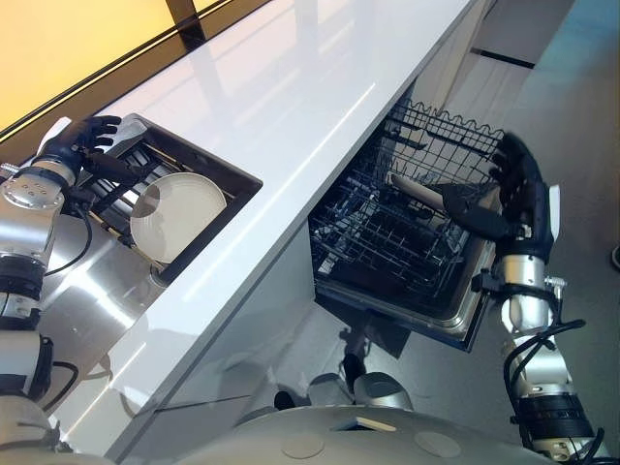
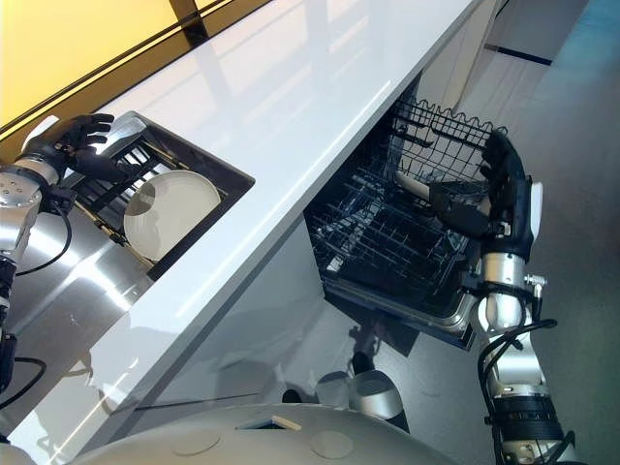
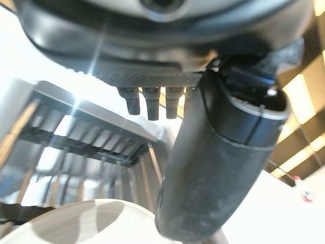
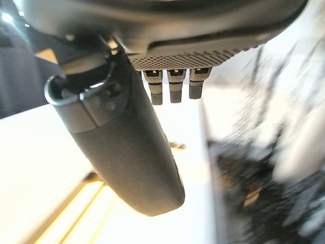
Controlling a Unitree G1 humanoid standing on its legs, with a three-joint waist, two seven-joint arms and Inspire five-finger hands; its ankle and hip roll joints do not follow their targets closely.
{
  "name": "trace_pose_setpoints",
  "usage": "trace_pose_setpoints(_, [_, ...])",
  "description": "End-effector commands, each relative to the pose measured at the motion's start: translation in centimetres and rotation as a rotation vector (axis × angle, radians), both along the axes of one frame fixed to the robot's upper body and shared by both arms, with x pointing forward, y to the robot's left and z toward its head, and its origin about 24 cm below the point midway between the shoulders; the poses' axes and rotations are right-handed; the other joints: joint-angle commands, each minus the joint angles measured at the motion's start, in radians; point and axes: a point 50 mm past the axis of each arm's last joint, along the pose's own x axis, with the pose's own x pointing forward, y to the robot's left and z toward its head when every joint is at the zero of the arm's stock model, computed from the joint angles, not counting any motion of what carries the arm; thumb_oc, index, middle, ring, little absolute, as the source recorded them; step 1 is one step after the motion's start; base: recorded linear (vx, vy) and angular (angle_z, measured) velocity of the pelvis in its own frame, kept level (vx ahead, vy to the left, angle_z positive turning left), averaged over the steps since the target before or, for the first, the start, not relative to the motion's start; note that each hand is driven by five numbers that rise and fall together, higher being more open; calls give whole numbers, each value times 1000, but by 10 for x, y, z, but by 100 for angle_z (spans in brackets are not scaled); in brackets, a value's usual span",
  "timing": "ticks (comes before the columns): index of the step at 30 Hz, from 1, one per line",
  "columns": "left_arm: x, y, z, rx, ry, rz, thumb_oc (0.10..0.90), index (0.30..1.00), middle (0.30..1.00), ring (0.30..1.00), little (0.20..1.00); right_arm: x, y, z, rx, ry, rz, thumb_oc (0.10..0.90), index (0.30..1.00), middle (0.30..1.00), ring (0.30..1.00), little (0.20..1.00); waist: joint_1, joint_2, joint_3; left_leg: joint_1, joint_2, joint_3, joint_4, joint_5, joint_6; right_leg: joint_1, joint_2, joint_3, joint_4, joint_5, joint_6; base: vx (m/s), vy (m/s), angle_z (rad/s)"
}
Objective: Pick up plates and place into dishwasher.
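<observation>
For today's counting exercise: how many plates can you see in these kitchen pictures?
1. A white plate leans in the dish rack set in the counter, beside the left robot hand. More may be hidden in the dishwasher.

Cream-white plate (image 1: 177, 215) in a dark-framed rack; glossy white counter (image 1: 291, 107); black wire dishwasher rack (image 1: 407, 232).

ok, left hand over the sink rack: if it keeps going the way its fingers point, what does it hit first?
Most likely the counter top. The left hand hangs over the rack's far end, fingers open and pointing nearly level, out over the counter. The white plate stands nearer the counter, off that line. Depth is unclear, so treat this as a guess.
</observation>
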Motion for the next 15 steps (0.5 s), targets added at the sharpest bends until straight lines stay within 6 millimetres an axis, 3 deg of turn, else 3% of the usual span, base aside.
trace_pose_setpoints(1, [9, 3, 45, 30, -138, -4, 800, 900, 900, 900, 900, 7, 12, 74, -6, -352, 226, 800, 900, 900, 900, 900, 17, 50, -52, -18, -81, 11, 9, -76, 70, -23, -20, -66, 93, -68, 99, 0, 0, 0])
trace_pose_setpoints(8, [14, -5, 21, -68, -60, -47, 800, 900, 900, 900, 900, 13, 35, 88, -48, -385, 349, 800, 900, 900, 900, 900, 33, 45, -56, -16, -85, 13, 15, -72, 74, -17, -25, -76, 98, -68, 95, 25, 16, -2])
trace_pose_setpoints(15, [27, -29, 7, -216, -48, -135, 800, 900, 900, 900, 900, 18, 61, 100, -34, -425, 468, 800, 900, 900, 900, 900, 40, 43, -52, -15, -89, 20, 21, -73, 78, -17, -33, -84, 99, -70, 94, 49, 47, -2])
